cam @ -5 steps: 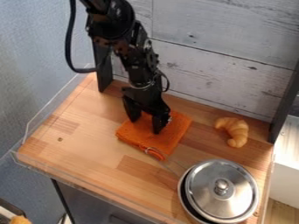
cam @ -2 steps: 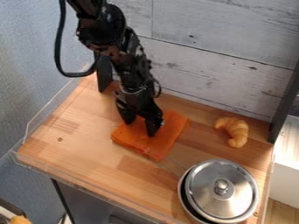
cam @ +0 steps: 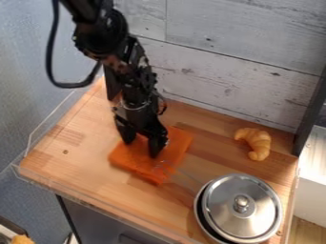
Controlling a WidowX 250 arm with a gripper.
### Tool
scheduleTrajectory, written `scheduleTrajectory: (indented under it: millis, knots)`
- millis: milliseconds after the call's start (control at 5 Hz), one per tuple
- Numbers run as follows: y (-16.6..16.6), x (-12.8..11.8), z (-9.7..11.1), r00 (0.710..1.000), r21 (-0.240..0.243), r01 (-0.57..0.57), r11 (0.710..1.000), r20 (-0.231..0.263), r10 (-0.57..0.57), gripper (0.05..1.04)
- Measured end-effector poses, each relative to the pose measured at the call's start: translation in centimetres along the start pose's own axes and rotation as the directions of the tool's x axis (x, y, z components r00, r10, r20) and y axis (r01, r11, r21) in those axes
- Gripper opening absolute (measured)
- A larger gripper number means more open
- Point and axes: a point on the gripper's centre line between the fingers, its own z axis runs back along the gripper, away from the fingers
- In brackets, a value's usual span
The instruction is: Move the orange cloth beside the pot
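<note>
So the claw [cam: 141,146] is spread wide, tips down on the cloth [cam: 138,160] left of centre, pot [cam: 238,208] lower right.

From where I stand, the black arm [cam: 105,28] slants down from the upper left, a cable [cam: 49,62] looping off one side. Its gripper [cam: 141,149] hangs at the bottom, pointing downward, its two fingers [cam: 157,142] parted with a gap between them.

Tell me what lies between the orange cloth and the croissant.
Just bare wooden tabletop lies between the orange cloth and the croissant, as the camera view shows.
</note>
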Motion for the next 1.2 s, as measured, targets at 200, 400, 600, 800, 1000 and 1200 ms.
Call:
scheduleTrajectory:
  millis: [200, 400, 600, 800, 1000, 1200]
  knots:
    - [0.1, -2.5, 0.3, 0.999, 0.001, -0.032, 0.999, -0.04, 0.032, 0.999]
    - [0.4, -5.1, 0.5, 0.995, 0.018, -0.057, 0.998, -0.083, 0.058, 0.999]
    - [0.5, -7.0, 0.8, 0.99, -0.006, -0.101, 0.995, -0.096, 0.1, 0.999]
    - [0.5, -7.0, 0.8, 0.991, -0.004, -0.091, 0.996, -0.095, 0.09, 0.999]
    - [0.4, -7.0, 0.8, 0.992, -0.006, -0.089, 0.996, -0.094, 0.088, 0.999]
    - [0.0, -6.7, 1.2, 0.993, -0.009, -0.084, 0.996, -0.085, 0.083, 0.999]
